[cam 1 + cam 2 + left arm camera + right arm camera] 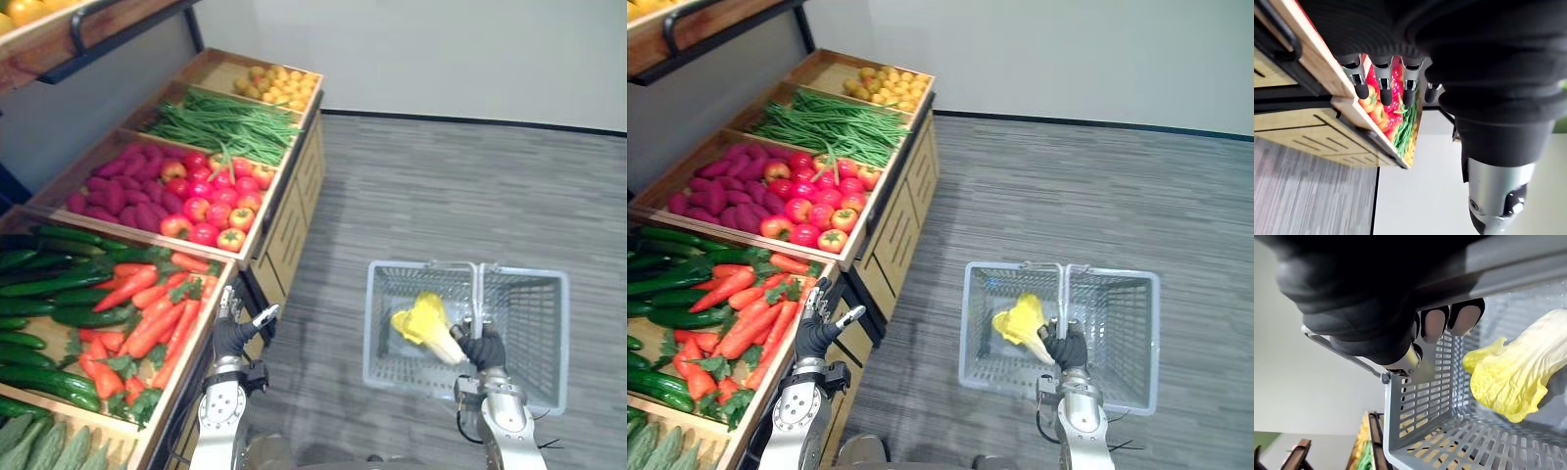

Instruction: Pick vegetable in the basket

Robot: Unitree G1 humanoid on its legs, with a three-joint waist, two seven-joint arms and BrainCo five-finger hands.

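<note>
Cabbage (423,321), yellow and leafy, lies inside the grey basket (534,338). My right hand (482,349) reaches forward, fingers curled round its handle (477,284). My left hand (233,333) stands raised at the edge of the carrots (147,313), fingers apart and relaxed, holding nothing.

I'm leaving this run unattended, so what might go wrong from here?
The left hand, fingers open, hovers beside the crate rim; reaching for the carrots it might clip the wood. The basket hangs by its handle from the right hand, with the cabbage to one side, so it may tilt.
</note>
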